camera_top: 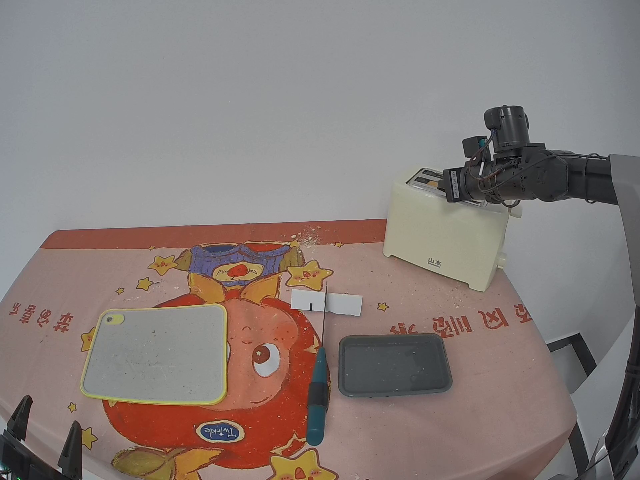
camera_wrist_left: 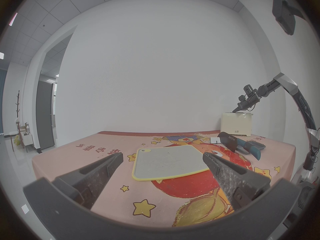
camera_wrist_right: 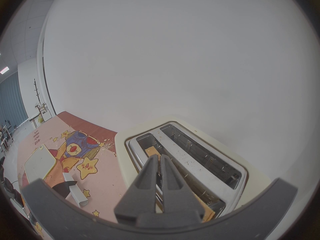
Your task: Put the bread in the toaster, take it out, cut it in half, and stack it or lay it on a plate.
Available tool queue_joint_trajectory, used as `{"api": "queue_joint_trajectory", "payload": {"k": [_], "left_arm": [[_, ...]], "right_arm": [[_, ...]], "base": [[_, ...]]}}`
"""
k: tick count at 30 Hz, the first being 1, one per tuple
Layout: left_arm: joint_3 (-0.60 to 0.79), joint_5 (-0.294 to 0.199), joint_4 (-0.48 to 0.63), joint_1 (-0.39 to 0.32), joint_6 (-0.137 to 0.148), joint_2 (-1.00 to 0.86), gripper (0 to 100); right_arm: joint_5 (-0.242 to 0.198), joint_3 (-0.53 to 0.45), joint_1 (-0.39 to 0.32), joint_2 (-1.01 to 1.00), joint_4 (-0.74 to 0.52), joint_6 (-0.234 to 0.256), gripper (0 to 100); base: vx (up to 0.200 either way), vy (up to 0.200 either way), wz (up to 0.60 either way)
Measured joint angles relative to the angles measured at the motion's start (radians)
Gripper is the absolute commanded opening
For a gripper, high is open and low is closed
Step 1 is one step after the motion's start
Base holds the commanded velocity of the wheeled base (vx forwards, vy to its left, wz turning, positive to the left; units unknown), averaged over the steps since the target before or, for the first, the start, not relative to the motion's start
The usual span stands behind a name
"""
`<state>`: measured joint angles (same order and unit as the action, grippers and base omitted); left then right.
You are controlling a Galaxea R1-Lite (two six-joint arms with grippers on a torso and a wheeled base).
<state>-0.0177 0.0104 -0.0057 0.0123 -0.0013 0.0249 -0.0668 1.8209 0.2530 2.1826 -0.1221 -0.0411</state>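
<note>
A tan slice of bread is seen sunk in one slot of a cream, smooth-sided two-slot toaster, its top edge just showing beside the crumb-dusted metal rim. The right gripper is held directly over that slot, its fingers drawn together to a thin slit. Nothing is seen clamped between them.

On this evidence the loading step is judged done or nearly so, while the taking out, the halving and the plating are left to do.

Nearer on the desk, which is draped in a pink cartoon-printed cloth, a teal-handled knife is propped with its thin blade in a folded white card holder. Just beside it lies a dark grey rectangular plate with rounded corners and a raised rim.

Well apart to the left, a flat grey cutting board edged in yellow-green is laid, its surface scored and speckled. At the near left corner the left gripper is poised above the cloth, its fingers spread wide and nothing held.
</note>
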Motion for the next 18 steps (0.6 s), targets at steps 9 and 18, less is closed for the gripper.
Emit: {"api": "queue_joint_trajectory", "payload": {"k": [9,18], "left_arm": [[0.000,0.000,0.000,0.000,0.000,0.000,100],[0.000,0.000,0.000,0.000,0.000,0.000,100]], "right_arm": [[0.000,0.047,-0.001,-0.003,-0.005,0.000,0],[0.026,0.033,-0.005,-0.013,-0.006,-0.003,0]], "base": [[0.000,0.000,0.00],[0.000,0.000,0.00]]}}
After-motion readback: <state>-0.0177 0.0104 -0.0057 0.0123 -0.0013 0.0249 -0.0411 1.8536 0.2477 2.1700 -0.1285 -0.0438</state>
